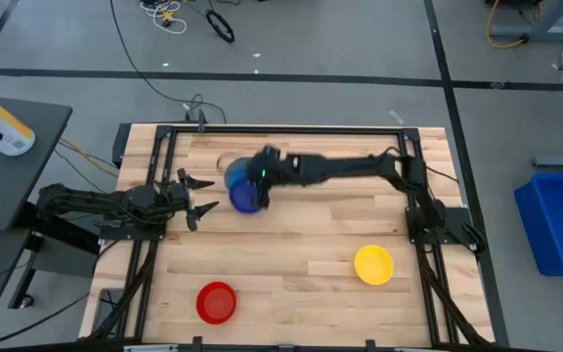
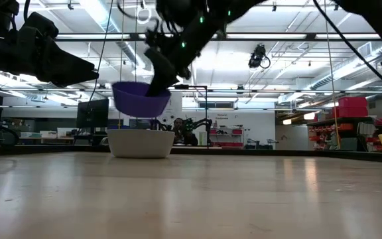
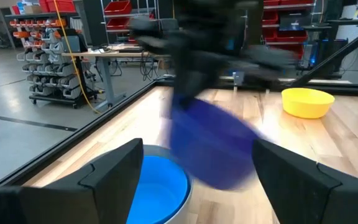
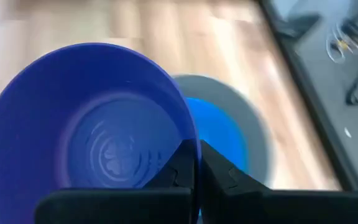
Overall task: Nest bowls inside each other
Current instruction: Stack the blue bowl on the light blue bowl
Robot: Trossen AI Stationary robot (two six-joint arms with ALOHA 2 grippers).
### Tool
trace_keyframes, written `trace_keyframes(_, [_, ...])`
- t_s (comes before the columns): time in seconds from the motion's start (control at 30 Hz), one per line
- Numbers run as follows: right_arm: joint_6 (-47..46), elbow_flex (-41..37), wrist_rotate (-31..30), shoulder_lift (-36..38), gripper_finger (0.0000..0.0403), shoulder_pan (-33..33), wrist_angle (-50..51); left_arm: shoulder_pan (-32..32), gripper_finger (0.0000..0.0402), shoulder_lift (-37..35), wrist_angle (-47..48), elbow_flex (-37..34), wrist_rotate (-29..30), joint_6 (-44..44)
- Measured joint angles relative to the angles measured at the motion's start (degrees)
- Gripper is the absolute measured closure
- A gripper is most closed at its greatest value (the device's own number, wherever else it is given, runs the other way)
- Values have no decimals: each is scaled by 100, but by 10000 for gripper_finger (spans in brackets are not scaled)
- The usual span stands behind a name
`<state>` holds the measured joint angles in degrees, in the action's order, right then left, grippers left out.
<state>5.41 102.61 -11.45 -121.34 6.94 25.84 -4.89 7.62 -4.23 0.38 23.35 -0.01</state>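
Now, going from the left, the left gripper (image 1: pixel 198 196) waits at the table's (image 1: pixel 301 284) left side with its fingers spread wide, holding nothing. Just beside it, the right gripper (image 1: pixel 257 179) is clamped on the rim of the dark blue bowl (image 2: pixel 140 98), lifted above the grey bowl (image 2: pixel 140 143), which holds the light blue bowl (image 4: pixel 219 134). Nearer the front edge lie the red bowl (image 1: pixel 216 302) and, farther right, the yellow bowl (image 1: pixel 373 264).

Both arms are basically all matte black, chunky jointed segments with dark cabling running along them. The right hand (image 4: pixel 194 174) ends in two black fingers with narrow, tapered tips, with small green lights glowing just behind it. The left hand (image 1: pixel 195 198) has two slim pointed prongs.
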Motion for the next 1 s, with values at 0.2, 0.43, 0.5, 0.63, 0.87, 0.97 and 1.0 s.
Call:
trace_keyframes(0.2, [-198,-2,735,-99,401,759,-210,0,95,0,0,0,12,0])
trace_keyframes(0.43, [-443,-4,1315,-117,401,1226,-217,0,95,0,-7,0,35,24])
trace_keyframes(0.5, [-441,-2,1361,-199,401,1258,-337,0,95,0,-16,-2,38,24])
trace_keyframes(0.63, [-517,-2,1620,-493,401,1261,-344,0,95,0,-31,-2,40,24])
trace_keyframes(0.87, [-605,-4,1664,-660,401,1261,-295,0,95,0,-39,-2,44,18])
trace_keyframes(0.97, [-678,-4,1823,-660,401,1265,-199,0,95,0,-46,-2,53,22])
trace_keyframes(1.0, [-698,-4,1854,-660,399,1265,-185,0,95,0,-46,-2,55,22])
